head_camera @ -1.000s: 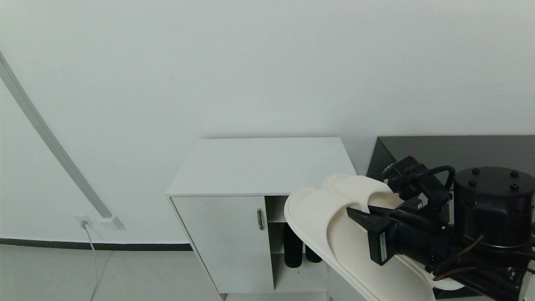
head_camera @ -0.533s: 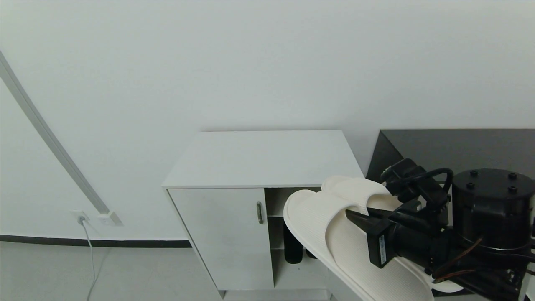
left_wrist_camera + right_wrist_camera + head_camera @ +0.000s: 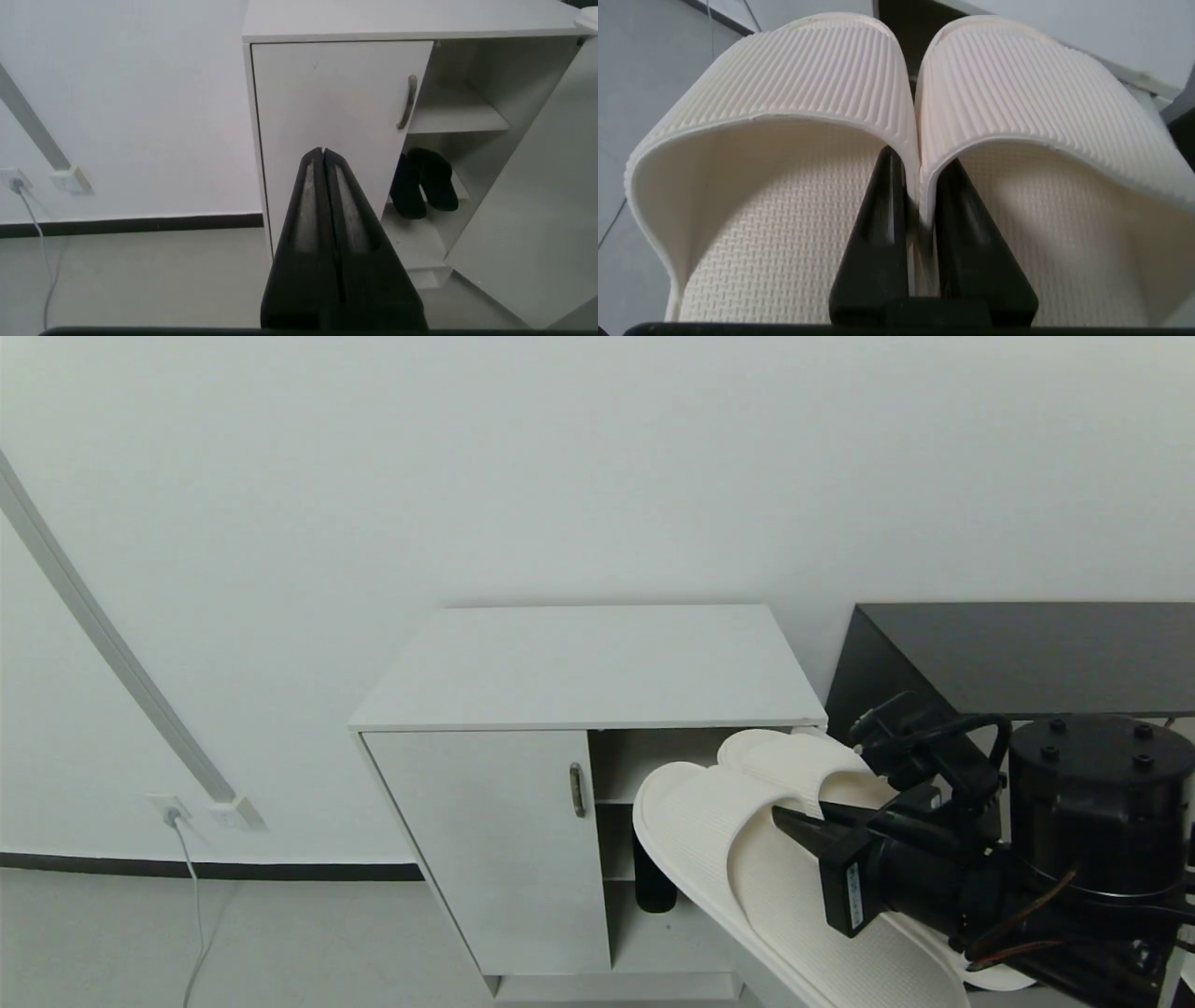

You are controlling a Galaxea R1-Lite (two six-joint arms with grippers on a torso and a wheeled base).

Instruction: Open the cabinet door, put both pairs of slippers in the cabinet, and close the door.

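Shift: my head camera moved; cabinet (image 3: 579, 663) sits higher.
Right gripper (image 3: 794, 821): clamped on white slippers' (image 3: 738, 859) inner edges, before the open bay.
Left gripper (image 3: 323, 154): fingers pressed together.
Black slippers (image 3: 425, 182): lower compartment.

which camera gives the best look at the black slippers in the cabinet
Left wrist view: the black slippers sit side by side in the open cabinet. The head view catches one, beside the held white slippers.
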